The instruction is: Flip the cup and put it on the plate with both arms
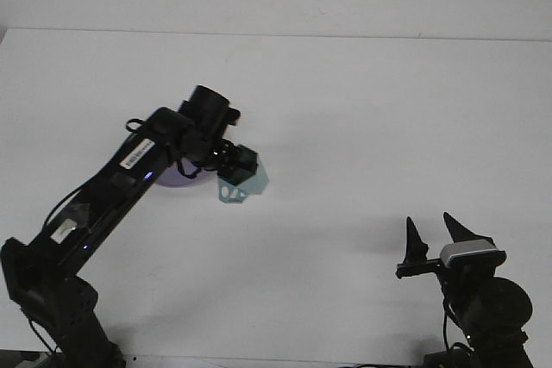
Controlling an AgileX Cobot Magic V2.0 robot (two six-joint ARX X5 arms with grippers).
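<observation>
Cup (242, 184) pinched in the left claw (235, 164), hanging beside the plate (177, 184); lowering upright comes next; right claw (438, 239) spread, idle.

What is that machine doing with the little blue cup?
The left arm's end effector is holding a pale blue cup in the air, right at the near edge of a purple plate that the arm mostly hides. The right end effector waits open near the table's front corner, holding nothing. The cup isn't on the plate yet.
</observation>
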